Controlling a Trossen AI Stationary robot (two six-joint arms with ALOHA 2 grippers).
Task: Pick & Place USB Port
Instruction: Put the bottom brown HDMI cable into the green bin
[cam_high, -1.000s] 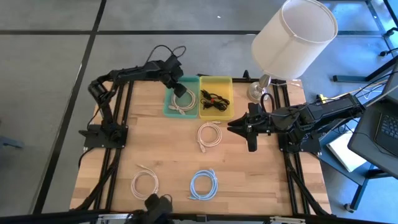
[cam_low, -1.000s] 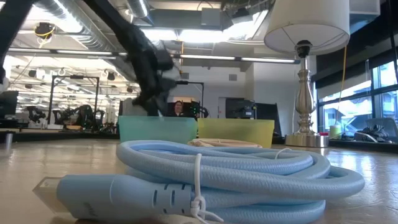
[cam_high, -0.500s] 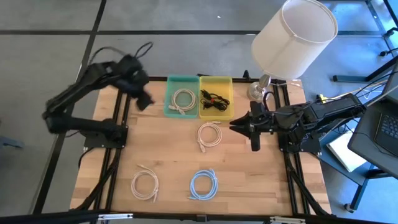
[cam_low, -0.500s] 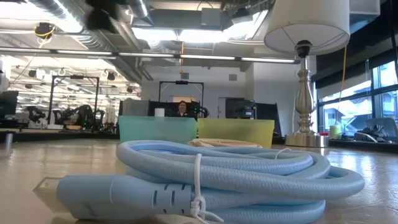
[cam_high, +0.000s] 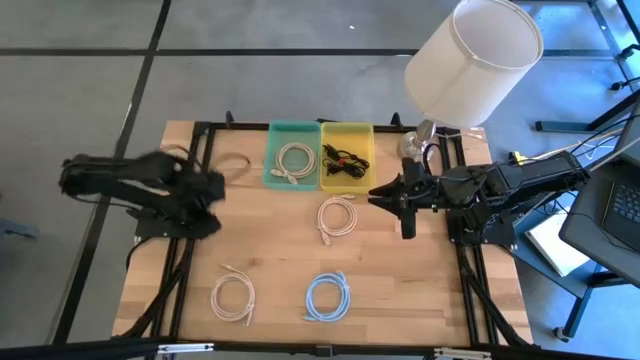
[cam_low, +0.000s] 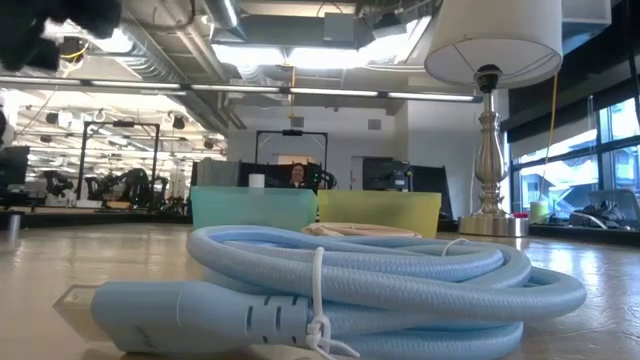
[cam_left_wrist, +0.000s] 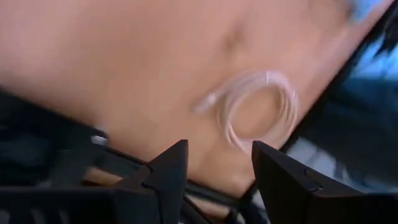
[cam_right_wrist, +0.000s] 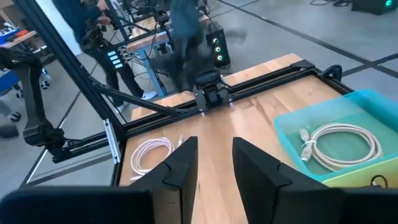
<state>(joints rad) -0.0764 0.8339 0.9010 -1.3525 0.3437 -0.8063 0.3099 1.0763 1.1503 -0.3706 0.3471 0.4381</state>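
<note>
My worktop (cam_high: 270, 250) is pale, planked wood framed by black rails, and I take the teal bin (cam_high: 293, 155) as my landmark. In that smooth plastic bin lies a coiled cream cable (cam_high: 292, 161) with a USB plug, its loops tidy and round. Touching the bin's right wall is a yellow bin (cam_high: 346, 155) holding a tangled black cable (cam_high: 343, 160). Just in front of the yellow bin rests a second cream coil (cam_high: 336, 216); farther forward sit a glossy light-blue coil (cam_high: 326, 296) and a thin white coil (cam_high: 233, 296). My left tool (cam_left_wrist: 214, 171) hangs well left of the teal bin, fingers spread and empty. My right tool (cam_high: 385, 196) hovers right of the yellow bin, fingers apart, nothing between them.
</note>
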